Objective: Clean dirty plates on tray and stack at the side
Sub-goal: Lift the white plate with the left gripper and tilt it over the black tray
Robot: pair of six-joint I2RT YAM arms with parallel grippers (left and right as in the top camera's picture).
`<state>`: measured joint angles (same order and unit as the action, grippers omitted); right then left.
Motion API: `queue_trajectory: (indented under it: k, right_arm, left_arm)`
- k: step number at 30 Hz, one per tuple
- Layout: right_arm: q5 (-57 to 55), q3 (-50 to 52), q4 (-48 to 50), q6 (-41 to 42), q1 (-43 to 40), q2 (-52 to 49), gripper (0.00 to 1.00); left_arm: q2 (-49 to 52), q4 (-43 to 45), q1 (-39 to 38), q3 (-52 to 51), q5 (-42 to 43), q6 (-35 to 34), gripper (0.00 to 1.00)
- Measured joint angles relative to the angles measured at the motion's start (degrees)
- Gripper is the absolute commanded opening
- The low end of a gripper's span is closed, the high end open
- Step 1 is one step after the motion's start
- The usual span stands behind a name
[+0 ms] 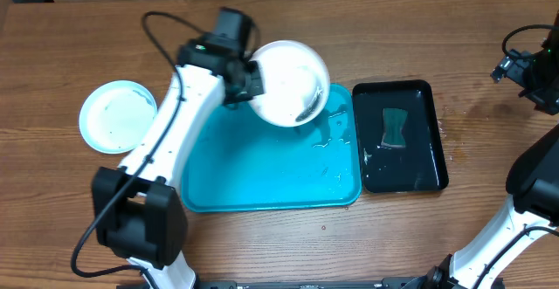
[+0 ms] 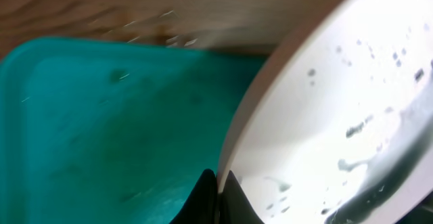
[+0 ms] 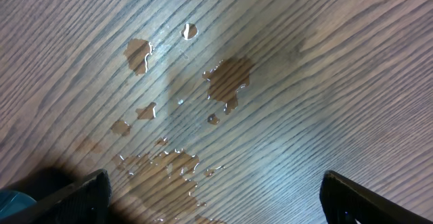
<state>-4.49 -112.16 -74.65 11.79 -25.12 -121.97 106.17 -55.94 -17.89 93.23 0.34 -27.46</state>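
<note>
Clamps the rim of the white plate (image 2: pixel 325 116) in the left gripper (image 2: pixel 218 183), tilted above the far edge of the turquoise tray (image 1: pixel 253 175), its glossy round face beaded with water and streaked dark along the low side. Looks light, stiff and slick while wet, so better pinched deep across the raised rim than on the smooth face. Holds the right gripper (image 3: pixel 216 207) spread apart and empty over the puddled wooden table (image 3: pixel 325 82), with the light blue plate (image 1: pixel 118 114) flat on that table, left of the tray.
</note>
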Motion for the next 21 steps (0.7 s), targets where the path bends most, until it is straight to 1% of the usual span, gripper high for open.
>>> queue_trajectory:
  k: [7, 8, 14, 18, 21]
  right_arm:
    - [0.0, 0.0, 0.0, 0.0, 0.0, 0.0, 1.0]
    - [0.0, 0.0, 0.0, 0.0, 0.0, 0.0, 1.0]
    - [0.0, 0.0, 0.0, 0.0, 0.0, 0.0, 1.0]
    - [0.0, 0.0, 0.0, 0.0, 0.0, 0.0, 1.0]
    - [0.0, 0.0, 0.0, 0.0, 0.0, 0.0, 1.0]
  left_arm:
    - [0.0, 10.7, -14.3, 0.2, -5.6, -1.6, 0.04]
    - [0.0, 11.7, -15.4, 0.2, -6.3, -1.6, 0.04]
    - [0.0, 17.2, -24.8, 0.2, -16.1, -1.9, 0.04]
    - [0.0, 20.8, -30.0, 0.2, -22.8, 0.5, 0.04]
    - [0.2, 24.5, -33.0, 0.2, -28.0, 5.6, 0.04]
